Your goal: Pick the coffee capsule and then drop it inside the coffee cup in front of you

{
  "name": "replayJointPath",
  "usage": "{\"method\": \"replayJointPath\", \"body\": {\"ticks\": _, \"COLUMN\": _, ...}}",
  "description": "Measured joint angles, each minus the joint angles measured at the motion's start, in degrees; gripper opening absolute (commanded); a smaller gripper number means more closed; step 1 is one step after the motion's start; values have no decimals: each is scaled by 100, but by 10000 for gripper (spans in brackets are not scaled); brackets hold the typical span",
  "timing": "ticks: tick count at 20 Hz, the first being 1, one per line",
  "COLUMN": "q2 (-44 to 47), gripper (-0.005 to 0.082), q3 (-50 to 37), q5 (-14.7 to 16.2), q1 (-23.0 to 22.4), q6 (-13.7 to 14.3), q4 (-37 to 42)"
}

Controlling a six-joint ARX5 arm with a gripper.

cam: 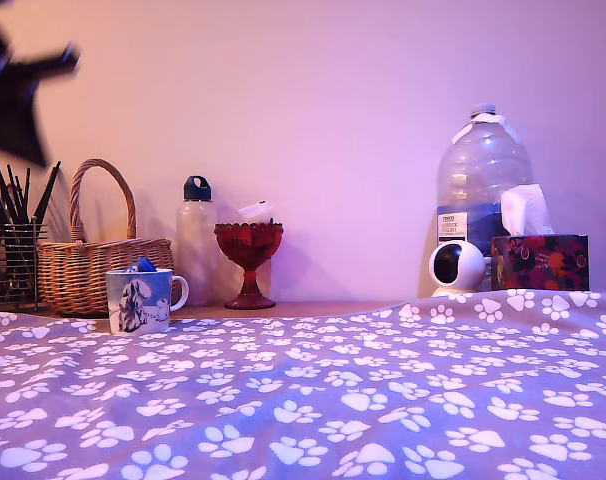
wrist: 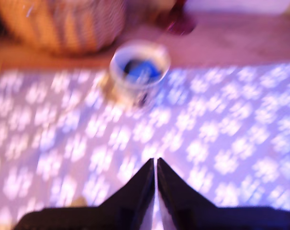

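Arm [cam: 18,85] high, blurred; fingers [wrist: 135,191] pressed together, empty, pointing toward cup [cam: 140,300].

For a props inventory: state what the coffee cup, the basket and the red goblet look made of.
Coffee cup: likely glazed ceramic; opaque white, smooth, printed picture.
Basket: woven wicker or similar cane; visible weave, matte tan strands.
Red goblet: seemingly pressed glass; translucent red, scalloped rim.

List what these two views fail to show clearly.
- Blue object in the coffee cup: exterior view, mostly hidden by the rim; wrist view, motion-blurred, so not identifiable.
- Arm: exterior view, blurred and cut off by the left edge.
- Basket contents: hidden by its wall.
- Water jug label: too small to read.
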Motion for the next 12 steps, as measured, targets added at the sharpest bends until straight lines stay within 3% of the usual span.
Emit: {"method": "replayJointPath", "body": {"ticks": 12, "q2": -2468, "gripper": -21, "q3": -2531, "q5": 20, "q1": 295, "q6": -306, "q4": 1071}}
